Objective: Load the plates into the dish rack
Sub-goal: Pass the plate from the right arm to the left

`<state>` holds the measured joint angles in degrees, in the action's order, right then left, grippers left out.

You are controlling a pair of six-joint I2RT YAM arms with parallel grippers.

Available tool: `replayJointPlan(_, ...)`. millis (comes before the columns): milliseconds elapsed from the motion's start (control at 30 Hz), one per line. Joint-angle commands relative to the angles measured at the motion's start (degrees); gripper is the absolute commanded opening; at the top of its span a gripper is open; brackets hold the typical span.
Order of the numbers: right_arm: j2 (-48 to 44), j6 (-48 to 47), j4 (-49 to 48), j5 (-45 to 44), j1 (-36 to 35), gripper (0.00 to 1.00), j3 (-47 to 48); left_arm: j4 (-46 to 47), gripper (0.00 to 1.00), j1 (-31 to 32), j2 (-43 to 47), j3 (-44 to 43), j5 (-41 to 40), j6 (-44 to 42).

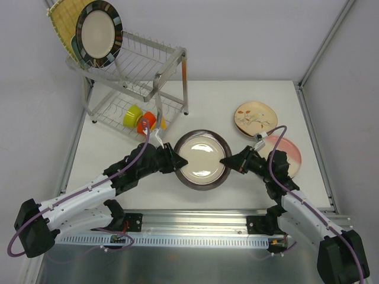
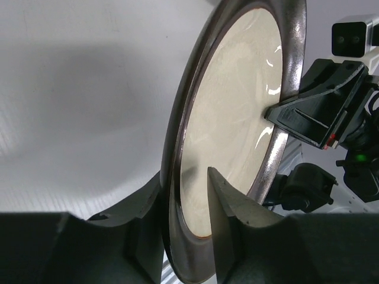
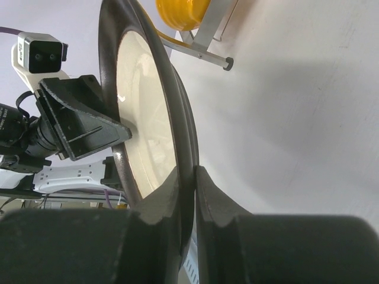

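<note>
A round dark-rimmed cream plate (image 1: 201,160) is held roughly level above the table's middle, between both arms. My left gripper (image 1: 176,161) is closing on its left rim, and in the left wrist view that gripper (image 2: 185,177) straddles the plate (image 2: 231,118). My right gripper (image 1: 227,161) is shut on the opposite rim, where its fingers (image 3: 188,171) pinch the plate (image 3: 145,112) tightly. The dish rack (image 1: 160,71) stands at the back left. Its upper tier holds a yellow woven plate (image 1: 62,21), a teal plate (image 1: 76,50) and another dark-rimmed plate (image 1: 99,34), all standing on edge.
A cream floral plate (image 1: 256,118) and a pink plate (image 1: 289,155) lie on the table at the right. Green (image 1: 132,115), orange (image 1: 145,123) and yellow (image 1: 161,123) bowls sit in the rack's lower tier. A metal rail (image 1: 195,239) runs along the near edge.
</note>
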<state>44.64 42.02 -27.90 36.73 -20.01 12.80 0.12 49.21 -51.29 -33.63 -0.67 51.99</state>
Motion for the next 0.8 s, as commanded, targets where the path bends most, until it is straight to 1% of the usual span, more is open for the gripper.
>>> replayJointPlan(0, -2.28, 2.72, -10.86, 1.50, -0.03, 0.01, 1.53, 3.04, 0.22, 0.80, 0.40, -1.62, -0.21, 0.22)
replayJointPlan(67, -2.02, 2.37, -10.42, 1.33, -0.03, 0.01, 1.53, 3.04, 0.13, 0.89, 0.57, -1.62, -0.39, -0.13)
replayJointPlan(100, -1.93, 2.10, -10.16, 1.33, -0.03, 0.01, 1.62, 3.04, 0.04, 0.89, 0.75, -1.70, -0.56, -0.04)
replayJointPlan(133, -1.93, 1.84, -9.46, 1.33, -0.12, 0.01, 1.62, 3.04, 0.00, 0.89, 0.92, -1.71, -0.65, -0.39)
replayJointPlan(233, -1.84, 0.35, -6.48, 0.89, -0.03, 0.01, 2.05, 3.04, 0.00, 0.89, 1.54, -1.88, -1.53, -1.01)
replayJointPlan(267, -1.75, -0.35, -5.51, 0.80, -0.12, 0.03, 2.40, 3.04, 0.00, 0.89, 1.72, -1.88, -1.70, -1.27)
replayJointPlan(333, -2.01, -2.46, -3.05, 0.27, -0.03, 0.18, 2.58, 3.13, 0.00, 0.89, 1.63, -2.32, -2.15, -2.41)
replayJointPlan(367, -2.02, -2.47, -2.17, 0.10, -0.03, 0.18, 2.58, 3.13, 0.00, 0.89, 1.63, -2.32, -2.15, -2.94)
replayJointPlan(400, -2.28, -3.69, -0.42, -0.17, -0.03, 0.29, 2.67, 3.31, 0.00, 0.89, 1.63, -3.02, -2.06, -4.34)
replayJointPlan(433, -2.37, -4.31, 0.56, -0.34, -0.03, 0.37, 2.76, 3.31, 0.00, 0.89, 1.54, -3.46, -1.97, -5.13)
replayJointPlan(467, -2.54, -5.01, 1.61, -0.78, -0.12, 0.50, 3.02, 3.31, 0.00, 0.89, 1.80, -3.90, -2.14, -5.92)
replayJointPlan(533, -2.81, -7.12, 5.03, -1.74, -0.03, 0.62, 3.37, 3.31, 0.00, 0.89, 2.07, -5.22, -2.58, -8.38)
replayJointPlan(567, -2.89, -7.74, 6.01, -2.01, -0.12, 0.71, 3.55, 3.22, 0.00, 0.89, 2.24, -5.66, -3.02, -9.35)
replayJointPlan(667, -3.16, -9.67, 8.73, -2.98, -0.12, 0.83, 3.99, 3.31, 0.00, 0.89, 2.25, -7.59, -3.20, -13.65)
replayJointPlan(700, -3.25, -10.20, 9.44, -3.24, -0.03, 0.88, 4.08, 3.22, 0.00, 0.89, 2.24, -8.55, -2.85, -14.62)
replayJointPlan(767, -3.86, -12.47, 12.68, -4.29, -0.12, 0.92, 5.04, 3.22, 0.00, 0.89, 2.24, -9.52, -2.15, -18.49)
